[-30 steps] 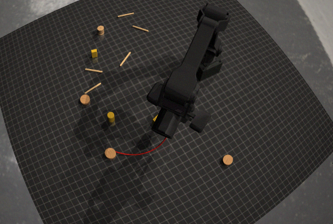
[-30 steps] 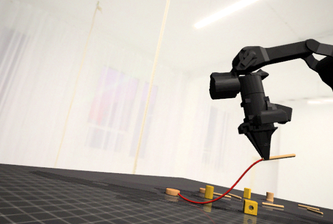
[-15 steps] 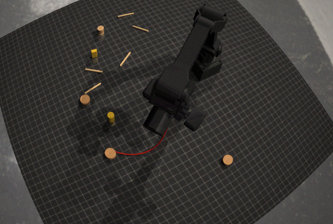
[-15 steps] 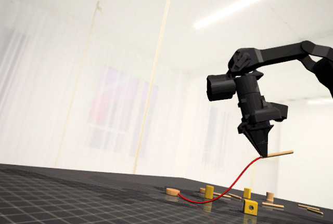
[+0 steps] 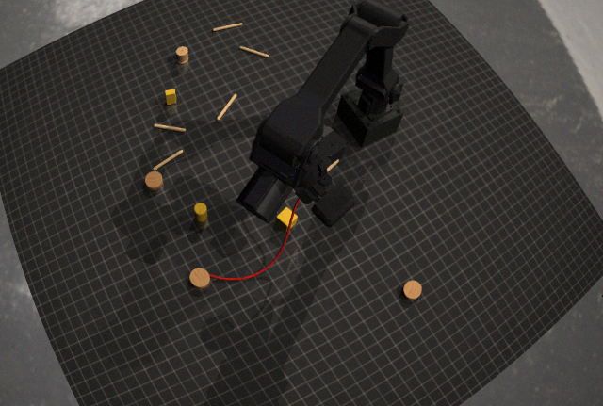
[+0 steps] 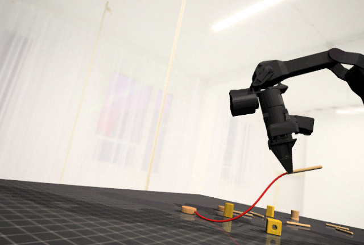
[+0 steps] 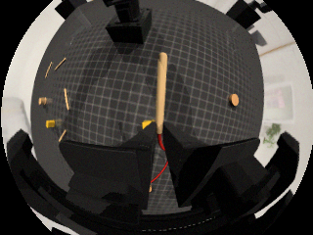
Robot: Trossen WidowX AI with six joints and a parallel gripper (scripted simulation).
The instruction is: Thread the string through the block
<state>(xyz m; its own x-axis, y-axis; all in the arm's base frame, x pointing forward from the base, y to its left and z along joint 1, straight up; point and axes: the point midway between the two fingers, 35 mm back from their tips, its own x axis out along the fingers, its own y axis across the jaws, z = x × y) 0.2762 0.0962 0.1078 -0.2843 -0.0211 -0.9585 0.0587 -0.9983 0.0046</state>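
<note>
My gripper (image 6: 288,171) (image 7: 158,125) is shut on the near end of the thin wooden stick (image 6: 307,168) (image 7: 160,93) and holds it roughly level, high above the table. Only the stick's tip (image 5: 333,165) shows past the arm in the top view. The red string (image 5: 263,269) (image 6: 255,202) (image 7: 159,168) runs from the held end down in a curve to the round wooden button (image 5: 199,278) (image 6: 188,209) on the table. The yellow block with a hole (image 5: 286,218) (image 6: 273,225) (image 7: 148,124) stands on the table just below the gripper, with the string passing beside it.
Several loose sticks (image 5: 227,26) (image 5: 226,106) (image 5: 169,127) lie at the back left. A yellow cylinder (image 5: 200,212) (image 6: 228,209), a small yellow cube (image 5: 170,95), a wooden cylinder (image 5: 182,54) and two wooden discs (image 5: 154,180) (image 5: 412,289) stand around. The arm's base (image 5: 369,114) is at the back.
</note>
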